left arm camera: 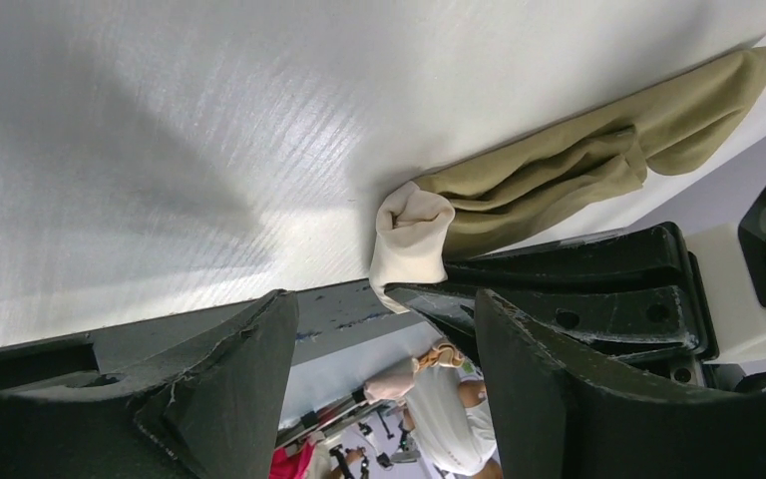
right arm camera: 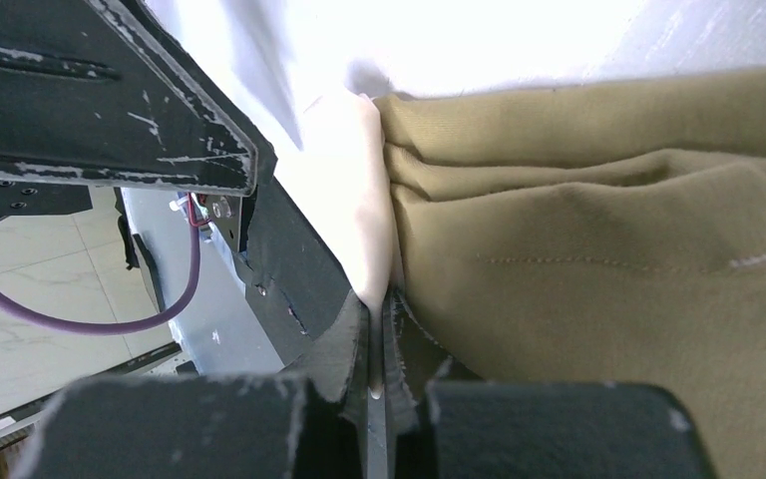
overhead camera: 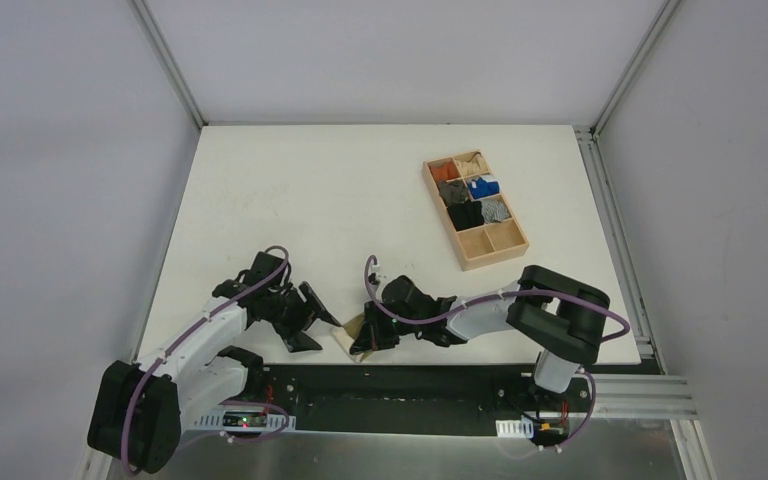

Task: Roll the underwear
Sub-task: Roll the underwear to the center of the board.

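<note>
One garment, the underwear (right arm camera: pixel 598 230), lies bunched at the near edge of the counter (overhead camera: pixel 360 200), between the two arms. The right pincer (right arm camera: pixel 377 371) is closed on it just where the cream waistband (left arm camera: pixel 411 235) meets the khaki cloth. The left pincer (left arm camera: pixel 381 311) stands open just beside, holding nothing. With so thin a grip and the edge so close, I think a pull may slip the fabric or drag it off.
</note>
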You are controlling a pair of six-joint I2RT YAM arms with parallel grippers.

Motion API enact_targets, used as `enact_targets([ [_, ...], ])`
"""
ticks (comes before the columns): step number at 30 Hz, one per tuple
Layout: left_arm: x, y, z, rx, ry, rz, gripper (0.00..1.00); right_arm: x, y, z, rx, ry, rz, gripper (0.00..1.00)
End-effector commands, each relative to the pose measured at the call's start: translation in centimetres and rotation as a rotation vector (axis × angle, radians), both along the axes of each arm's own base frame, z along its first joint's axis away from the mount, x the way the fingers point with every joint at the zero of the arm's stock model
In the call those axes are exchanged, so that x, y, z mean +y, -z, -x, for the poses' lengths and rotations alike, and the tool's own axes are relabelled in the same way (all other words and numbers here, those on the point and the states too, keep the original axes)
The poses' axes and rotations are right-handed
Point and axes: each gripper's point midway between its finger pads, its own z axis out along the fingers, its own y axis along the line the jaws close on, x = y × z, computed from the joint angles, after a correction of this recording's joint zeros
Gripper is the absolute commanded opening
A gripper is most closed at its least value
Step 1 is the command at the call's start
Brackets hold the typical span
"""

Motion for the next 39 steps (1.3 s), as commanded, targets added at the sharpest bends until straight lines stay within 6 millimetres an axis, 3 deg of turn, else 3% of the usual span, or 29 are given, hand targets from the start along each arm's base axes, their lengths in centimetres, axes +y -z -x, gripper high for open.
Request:
enact_targets([
  [1, -0.4, 0.5, 0.2, -0.004, 0.031, 0.009, 0.66, -1.2, 2.0, 0.0, 0.014, 0.016, 0.060, 0.00],
  [7, -0.7, 1.5, 0.0, 0.005, 0.015, 0.002, 0.62, -1.1, 1.9, 0.0, 0.016, 0.015, 0.059, 0.00],
  [21, -0.9, 4.0, -0.5, 0.017, -0.022, -0.044, 0.35, -1.0, 1.7, 0.1, 0.016, -0.006, 0.068, 0.00],
  [23, -0.9, 4.2, -0.5, 0.021, -0.012, -0.057, 0.31, -1.0, 1.5, 0.1, 0.007, -0.011, 0.071, 0.00],
  [25, -0.9, 4.4, -0.4, 0.028, -0.004, -0.064, 0.20, -1.0, 1.3, -0.1, -0.001, -0.009, 0.083, 0.00],
  [26, -0.9, 4.4, -0.4, 0.029, 0.000, -0.064, 0.10, -1.1, 1.1, -0.2, -0.004, -0.006, 0.097, 0.03],
  [27, -1.0, 4.3, -0.5, 0.026, 0.005, -0.062, 0.00, -1.3, 0.9, -0.2, -0.009, -0.007, 0.114, 0.15],
  [29, -1.1, 4.2, -0.5, 0.023, 0.012, -0.056, 0.00, -1.6, 0.2, -0.7, -0.043, 0.004, 0.143, 0.40],
  [30, -1.1, 4.1, -0.5, 0.021, 0.014, -0.056, 0.00, -1.8, -0.5, -1.1, -0.068, 0.019, 0.150, 0.48],
  [35, -0.9, 3.7, -0.3, 0.015, 0.011, -0.063, 0.00, -4.1, -4.4, -3.6, -0.192, 0.147, 0.163, 0.69],
  [39, -0.9, 3.3, -0.3, 0.009, 0.011, -0.058, 0.00, -7.8, -5.1, -5.7, -0.244, 0.336, 0.218, 0.73],
])
